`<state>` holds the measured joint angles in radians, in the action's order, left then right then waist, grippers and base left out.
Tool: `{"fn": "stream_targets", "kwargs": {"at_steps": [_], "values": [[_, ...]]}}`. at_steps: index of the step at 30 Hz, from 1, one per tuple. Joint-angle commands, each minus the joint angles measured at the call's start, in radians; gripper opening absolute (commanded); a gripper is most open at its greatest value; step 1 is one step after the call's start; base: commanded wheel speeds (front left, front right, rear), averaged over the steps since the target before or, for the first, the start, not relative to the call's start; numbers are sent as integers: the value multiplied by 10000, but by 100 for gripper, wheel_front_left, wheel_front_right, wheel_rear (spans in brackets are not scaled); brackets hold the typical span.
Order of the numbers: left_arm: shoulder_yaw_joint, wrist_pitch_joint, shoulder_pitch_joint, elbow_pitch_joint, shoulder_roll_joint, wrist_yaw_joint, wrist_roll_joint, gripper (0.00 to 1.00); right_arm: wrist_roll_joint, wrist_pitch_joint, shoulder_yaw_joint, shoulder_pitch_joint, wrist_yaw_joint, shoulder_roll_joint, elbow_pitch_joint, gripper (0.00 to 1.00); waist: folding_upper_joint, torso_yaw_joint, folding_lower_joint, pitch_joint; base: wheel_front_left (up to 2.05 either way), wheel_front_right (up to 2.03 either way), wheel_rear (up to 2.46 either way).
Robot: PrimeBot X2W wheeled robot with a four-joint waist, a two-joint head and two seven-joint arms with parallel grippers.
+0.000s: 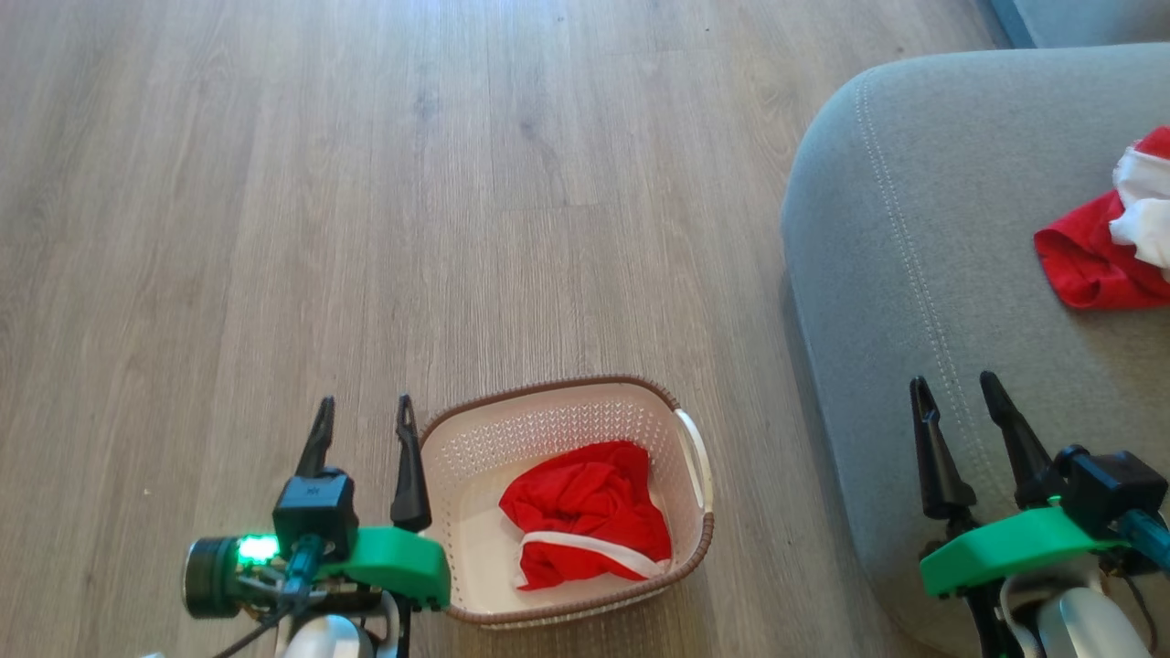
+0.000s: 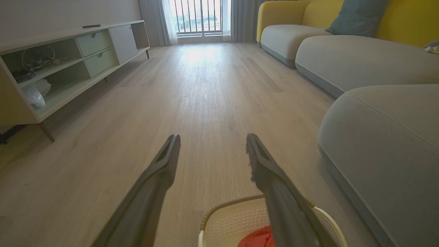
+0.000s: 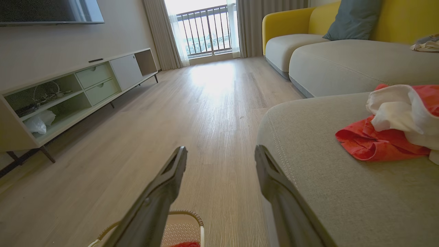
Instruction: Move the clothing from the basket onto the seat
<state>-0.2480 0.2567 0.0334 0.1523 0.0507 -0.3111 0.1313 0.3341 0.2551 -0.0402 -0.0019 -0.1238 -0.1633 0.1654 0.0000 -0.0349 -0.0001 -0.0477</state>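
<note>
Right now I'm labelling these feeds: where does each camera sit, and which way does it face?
Head: high, looking down on basket and seat; left pincer and right pincer show, open.
Left wrist: low by the basket, facing the window; own fingers show.
Right wrist: at the seat's edge, facing the window; own fingers show.
Shared: both wrist views hold window and cabinet.

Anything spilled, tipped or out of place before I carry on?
Nothing stands out. The cream perforated plastic basket sits upright on the wood floor with one crumpled red-and-white fabric garment inside; the other red-and-white garment lies bunched on the grey fabric sofa seat.
</note>
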Motion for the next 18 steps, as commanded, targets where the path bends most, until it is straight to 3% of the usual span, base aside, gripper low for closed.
{"fn": "stream_targets", "kwargs": {"at_steps": [1, 18], "values": [[197, 51, 266, -239, -4, 1, -10, 100, -60, 66, -148, -133, -69, -27, -202, 100, 0, 38, 1, -28, 0, 0, 0], [11, 51, 432, -135, -5, 21, 74, 100, -123, 66, 19, -326, -69, 49, -91, 100, 0, 221, 1, -236, 0, 0, 0]]}}
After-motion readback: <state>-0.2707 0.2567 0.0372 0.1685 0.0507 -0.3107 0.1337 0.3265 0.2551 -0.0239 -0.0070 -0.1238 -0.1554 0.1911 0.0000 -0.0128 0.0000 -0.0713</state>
